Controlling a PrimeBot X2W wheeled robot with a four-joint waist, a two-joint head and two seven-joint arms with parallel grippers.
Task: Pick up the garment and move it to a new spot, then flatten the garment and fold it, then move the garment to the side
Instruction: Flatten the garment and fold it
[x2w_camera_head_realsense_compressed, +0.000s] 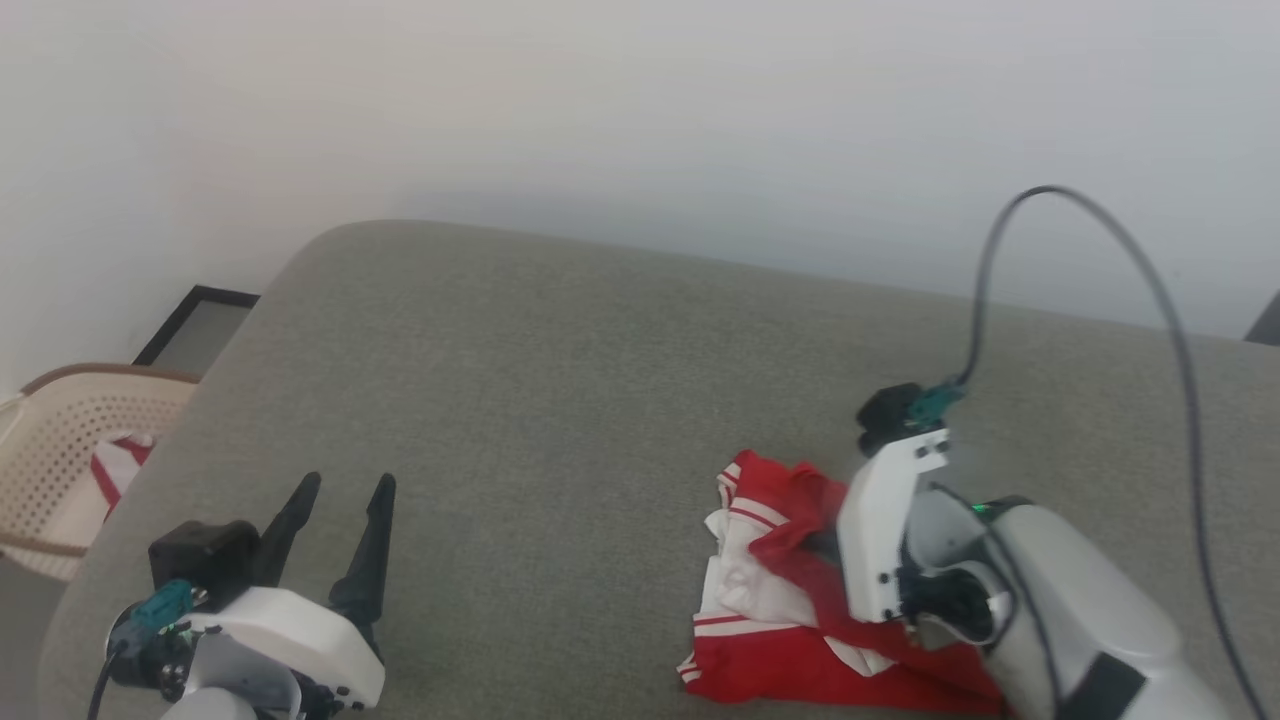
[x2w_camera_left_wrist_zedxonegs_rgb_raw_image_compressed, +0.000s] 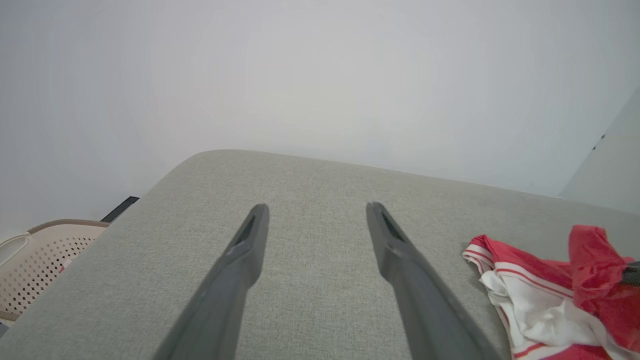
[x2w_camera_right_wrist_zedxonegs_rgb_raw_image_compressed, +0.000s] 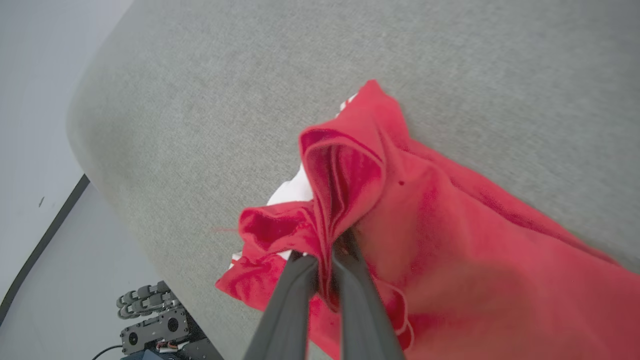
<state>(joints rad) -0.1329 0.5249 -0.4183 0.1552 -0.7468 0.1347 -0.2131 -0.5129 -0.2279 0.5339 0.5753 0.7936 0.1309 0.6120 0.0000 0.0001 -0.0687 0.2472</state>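
The garment (x2w_camera_head_realsense_compressed: 775, 600), a red shirt with white sleeve ends and striped trim, lies crumpled on the grey cushioned surface (x2w_camera_head_realsense_compressed: 560, 400) at the lower right. My right gripper (x2w_camera_right_wrist_zedxonegs_rgb_raw_image_compressed: 327, 245) is shut on a raised fold of its red cloth (x2w_camera_right_wrist_zedxonegs_rgb_raw_image_compressed: 350, 185), which bunches up between the two dark fingers; in the head view the fingers are hidden behind the white wrist (x2w_camera_head_realsense_compressed: 885, 520). My left gripper (x2w_camera_head_realsense_compressed: 348, 485) stands open over bare cushion at the lower left, well left of the garment (x2w_camera_left_wrist_zedxonegs_rgb_raw_image_compressed: 545, 290), with nothing between its fingers (x2w_camera_left_wrist_zedxonegs_rgb_raw_image_compressed: 250, 240).
A beige perforated basket (x2w_camera_head_realsense_compressed: 60, 440) with a small red-and-white cloth (x2w_camera_head_realsense_compressed: 118, 465) stands on the floor off the cushion's left edge. A dark frame (x2w_camera_head_realsense_compressed: 195, 325) leans by the wall. A black cable (x2w_camera_head_realsense_compressed: 1150, 290) arcs above my right arm. The robot's wheeled base (x2w_camera_right_wrist_zedxonegs_rgb_raw_image_compressed: 155, 320) sits below the cushion edge.
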